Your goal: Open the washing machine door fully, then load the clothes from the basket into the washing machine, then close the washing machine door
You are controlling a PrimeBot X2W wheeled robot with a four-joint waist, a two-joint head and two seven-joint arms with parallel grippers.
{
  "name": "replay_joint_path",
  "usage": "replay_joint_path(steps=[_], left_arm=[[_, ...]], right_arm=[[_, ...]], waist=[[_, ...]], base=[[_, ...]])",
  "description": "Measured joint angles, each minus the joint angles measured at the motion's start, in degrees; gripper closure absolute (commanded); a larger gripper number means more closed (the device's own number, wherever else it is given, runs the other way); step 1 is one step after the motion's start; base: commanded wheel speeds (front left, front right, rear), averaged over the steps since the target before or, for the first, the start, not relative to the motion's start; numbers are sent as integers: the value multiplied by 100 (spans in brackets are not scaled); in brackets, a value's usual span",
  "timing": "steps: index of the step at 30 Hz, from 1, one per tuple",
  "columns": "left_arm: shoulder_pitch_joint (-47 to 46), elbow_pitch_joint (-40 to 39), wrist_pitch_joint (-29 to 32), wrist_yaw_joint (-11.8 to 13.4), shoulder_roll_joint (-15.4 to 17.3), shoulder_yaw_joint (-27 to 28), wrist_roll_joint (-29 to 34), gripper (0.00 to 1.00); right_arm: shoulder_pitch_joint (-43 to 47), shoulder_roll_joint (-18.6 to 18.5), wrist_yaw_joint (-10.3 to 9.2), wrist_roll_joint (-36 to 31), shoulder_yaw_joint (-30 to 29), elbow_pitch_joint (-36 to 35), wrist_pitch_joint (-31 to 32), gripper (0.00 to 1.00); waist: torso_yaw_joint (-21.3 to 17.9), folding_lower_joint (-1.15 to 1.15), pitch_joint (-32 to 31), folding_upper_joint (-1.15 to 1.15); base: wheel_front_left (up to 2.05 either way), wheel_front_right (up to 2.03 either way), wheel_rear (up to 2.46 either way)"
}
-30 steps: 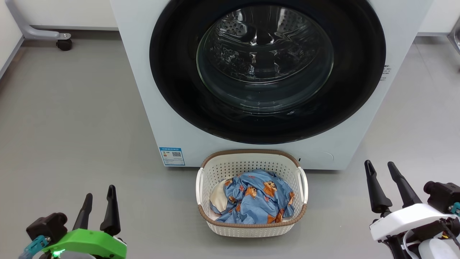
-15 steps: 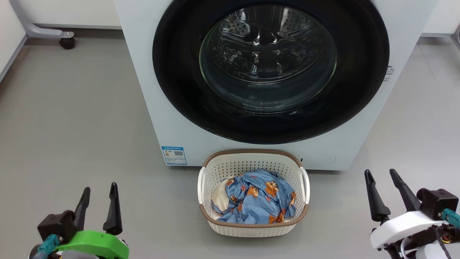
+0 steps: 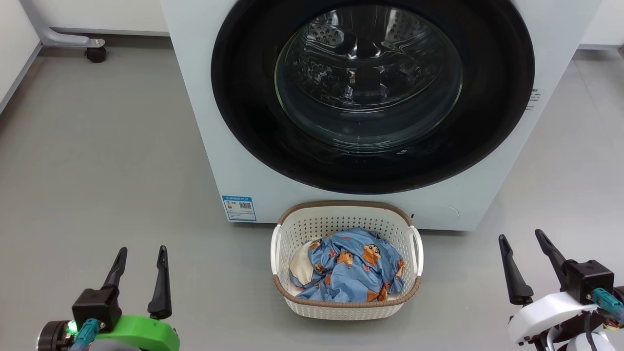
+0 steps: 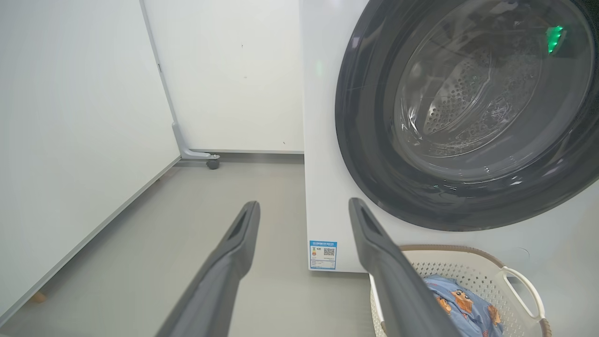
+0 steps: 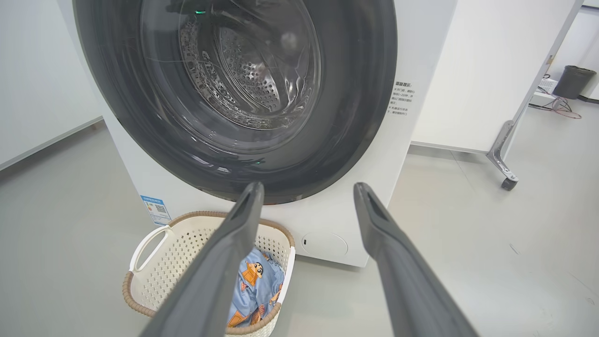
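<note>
The washing machine door is closed flat against the cabinet, and its glass faces six o'clock, straight back at me. Nearest on the head feed, my left gripper sits at seven o'clock on its green wrist housing. Its two dark fingers are spread wide, hold nothing and point towards twelve. My right gripper mirrors it at five o'clock on a white housing. Its jaws are just as wide and empty, and its fingers lean a touch towards eleven. Both are well apart from the basket, which stands on the grey floor between them at six o'clock. The basket's long axis runs nine to three, with a handle at each end. The clothes lie bunched inside it, blue print on top, with a cream piece tucked at the nine o'clock side. Just beyond, the basket's far rim sits just beside the front of the washing machine. A blue label sticker is low on that front at about eight o'clock of the door. Through the glass I see the steel drum's perforations. On the left wrist feed my own fingers frame the cabinet's left corner.
</note>
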Motion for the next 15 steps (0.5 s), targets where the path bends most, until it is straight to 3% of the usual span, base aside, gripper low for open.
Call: replay_joint_path(steps=[15], left_arm=[[1,-18,-8,0,-23,73,38,0]], right_arm=[[-1,114,-3,-52,-227,114,-7,0]], waist=[[-10,0,7,0]], base=[[0,0,0]])
